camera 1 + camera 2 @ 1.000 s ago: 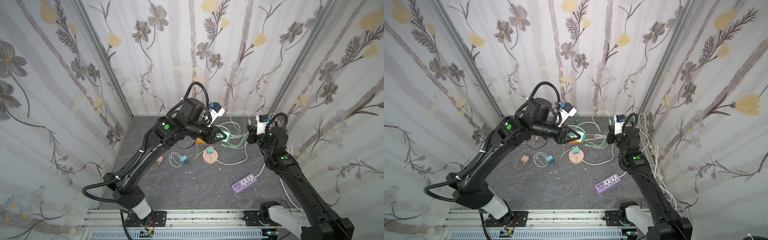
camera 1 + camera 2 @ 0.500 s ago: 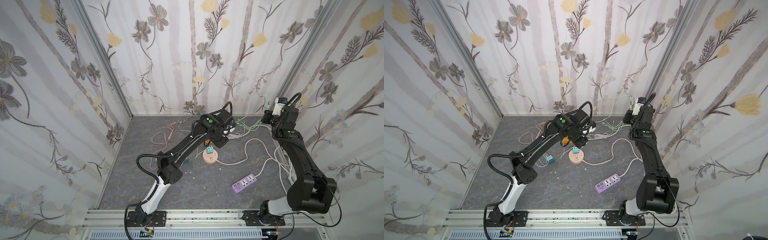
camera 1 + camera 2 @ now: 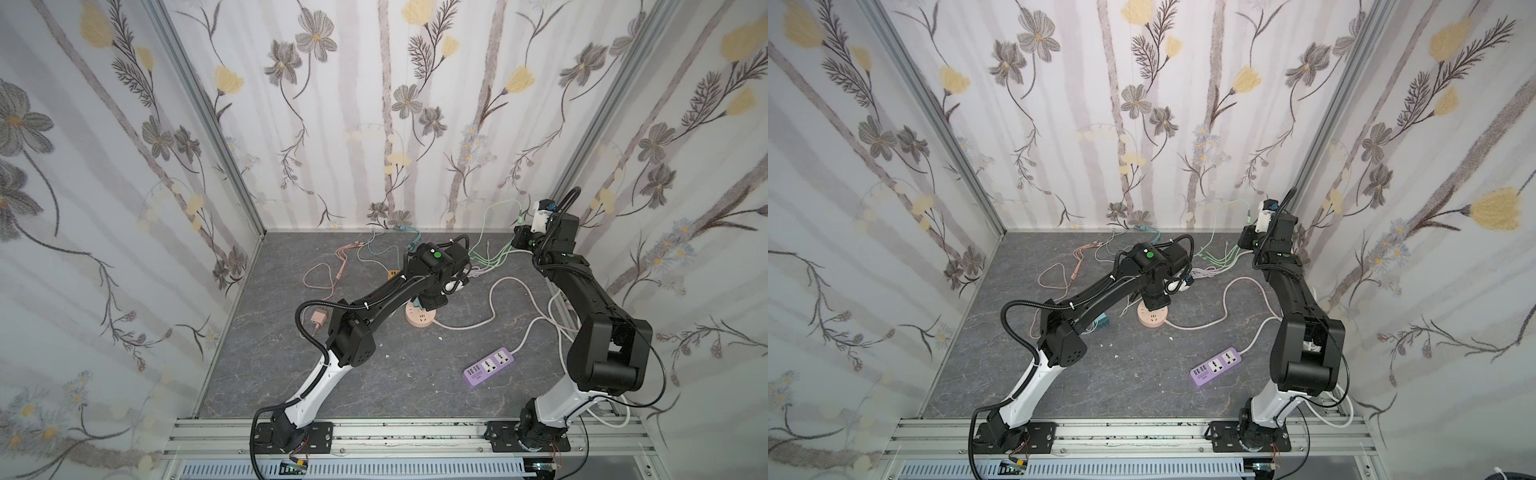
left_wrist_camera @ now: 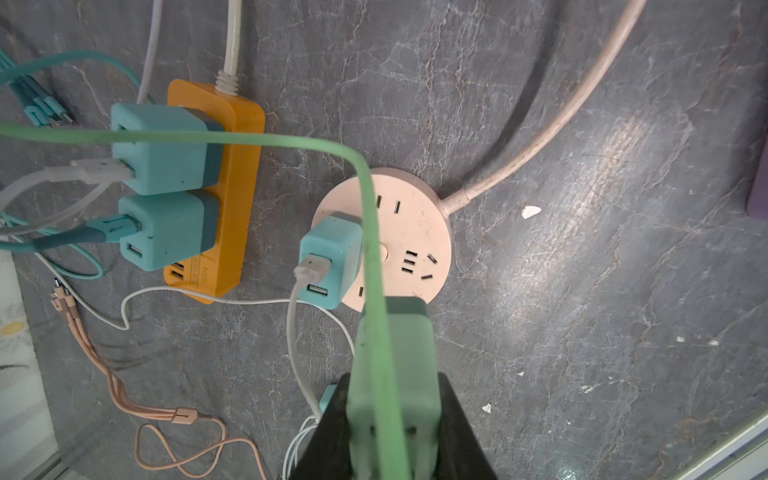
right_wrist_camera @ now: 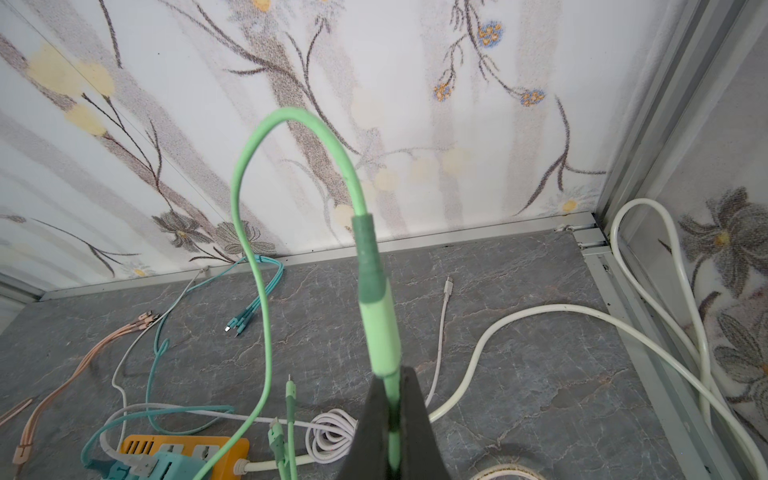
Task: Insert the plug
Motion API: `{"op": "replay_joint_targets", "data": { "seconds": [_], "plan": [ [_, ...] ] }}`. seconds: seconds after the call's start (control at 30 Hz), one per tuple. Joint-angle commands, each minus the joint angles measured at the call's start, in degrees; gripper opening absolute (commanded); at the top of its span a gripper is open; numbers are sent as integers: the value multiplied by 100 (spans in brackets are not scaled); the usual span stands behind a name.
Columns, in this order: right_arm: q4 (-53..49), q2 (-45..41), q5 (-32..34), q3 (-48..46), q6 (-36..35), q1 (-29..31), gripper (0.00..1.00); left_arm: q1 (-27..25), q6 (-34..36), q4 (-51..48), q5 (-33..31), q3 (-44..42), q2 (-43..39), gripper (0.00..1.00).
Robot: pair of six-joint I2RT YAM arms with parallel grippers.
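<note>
Top views, left arm: the left arm (image 3: pixel 374 307) is reaching to the middle of the frame, its end hanging over the pink round socket (image 3: pixel 420 321) in both top views.
Top views, right arm: the right arm (image 3: pixel 590 295) is standing at the right of the frame, its end raised near the back wall.
Top views, purple strip: the purple strip (image 3: pixel 489 367) is lying on the grey surface (image 3: pixel 415 382) at lower right of centre, well apart from the round socket.
Left wrist, left claw: the left claw (image 4: pixel 392 386) is pinching the green plug (image 4: pixel 409 332) between its dark fingers.
Left wrist, green plug: it is hanging at the rim of the round socket. Whether it is touching cannot be told. The green cable (image 4: pixel 368 195) is running across it.
Left wrist, teal charger: the teal charger (image 4: pixel 332 257) is sitting in the round socket just beside the green plug.
Left wrist, orange strip: the orange strip (image 4: pixel 243 174) is lying near the round socket, carrying two more teal blocks.
Right wrist, right claw: the right claw (image 5: pixel 395 386) is pressing together on the green cable just under its thick sleeve, holding it up off the surface.
Right wrist, white cord: the white cord (image 5: pixel 540 309) is lying on the surface beyond the claw.
</note>
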Motion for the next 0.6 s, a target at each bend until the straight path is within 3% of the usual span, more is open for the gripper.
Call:
{"op": "replay_joint_targets", "data": {
  "seconds": [0.0,0.37,0.57],
  "plan": [
    [389,39,-106,-47,119,-1,0,-9,293,80,182,-30,129,0],
    [317,-18,-27,-145,17,-1,0,115,662,-47,421,-121,416,0],
    [247,-31,-19,-154,-13,-1,0,237,816,323,507,-590,221,0]
  ]
}}
